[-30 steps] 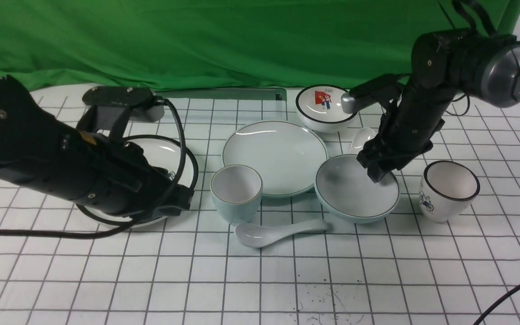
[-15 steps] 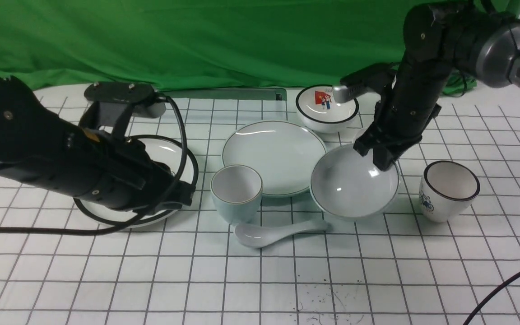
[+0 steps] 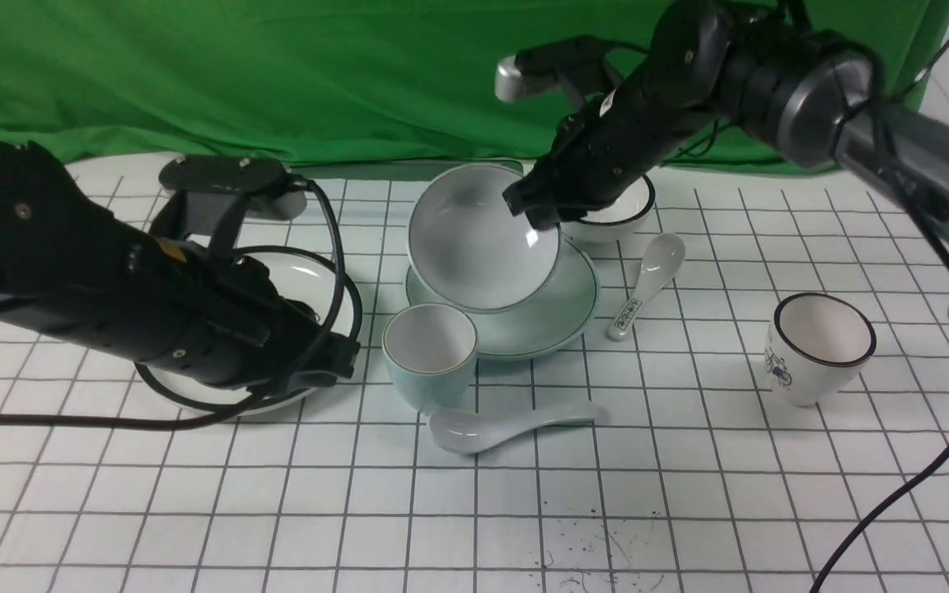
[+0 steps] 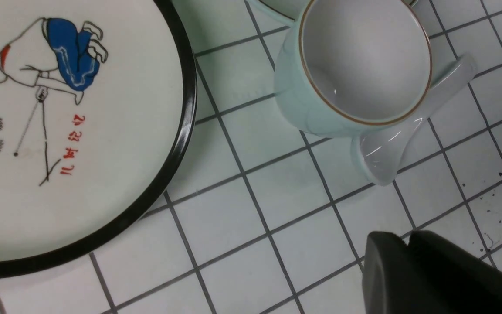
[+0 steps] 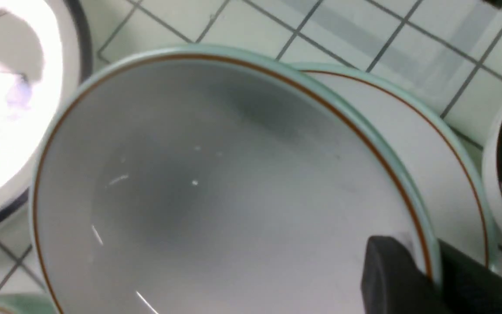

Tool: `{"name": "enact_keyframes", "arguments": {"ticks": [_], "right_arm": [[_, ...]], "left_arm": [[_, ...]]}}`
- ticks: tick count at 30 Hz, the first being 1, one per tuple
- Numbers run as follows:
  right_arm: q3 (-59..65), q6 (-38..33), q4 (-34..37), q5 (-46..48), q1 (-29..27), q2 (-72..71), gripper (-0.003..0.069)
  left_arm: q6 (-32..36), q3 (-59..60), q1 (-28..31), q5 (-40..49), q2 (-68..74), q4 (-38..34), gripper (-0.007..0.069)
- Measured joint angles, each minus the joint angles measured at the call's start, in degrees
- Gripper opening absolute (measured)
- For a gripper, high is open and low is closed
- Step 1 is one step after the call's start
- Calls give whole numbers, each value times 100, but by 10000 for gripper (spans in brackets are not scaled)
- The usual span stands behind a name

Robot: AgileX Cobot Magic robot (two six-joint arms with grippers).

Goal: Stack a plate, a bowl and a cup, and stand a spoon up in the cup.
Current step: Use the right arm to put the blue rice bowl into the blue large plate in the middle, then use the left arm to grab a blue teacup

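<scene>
- The right gripper (image 3: 534,210) is clamped on the rim of the pale blue-green bowl (image 3: 479,247), one finger inside and one outside.
- The bowl hangs tilted from it, just over the pale blue-green plate (image 3: 557,317); whether they touch is unclear.
- Below and nearer the robot stands the matching cup (image 3: 429,350), with the plain white spoon (image 3: 499,424) lying just beside it.
- The left gripper (image 3: 336,362) sits low near the cup, over the cartoon plate (image 4: 81,131); it is closed.

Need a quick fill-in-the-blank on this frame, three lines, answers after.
1. The right gripper holds the bowl by its ____.
2. The bowl is tilted above the pale ____.
3. The plain spoon lies on the table just in front of the pale ____.

Answers: rim; plate; cup.
</scene>
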Motion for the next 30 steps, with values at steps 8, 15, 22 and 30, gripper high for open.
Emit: {"name": "enact_keyframes", "arguments": {"ticks": [8,15,22,30], "right_arm": [[0,416,-5,-47,-90,379,123],[0,433,-255,29,-90,398,338],[0,252,-556,770,-198,137,406],[0,92,-737,1523,-257,-1601,327]], "left_arm": [[2,0,0,3,0,-5,24],[2,0,0,-276,74,-221,80],[-4,-179,-191,-661,496,-126,375],[-1354,-1302,-226,-110,1476,1067,524]]}}
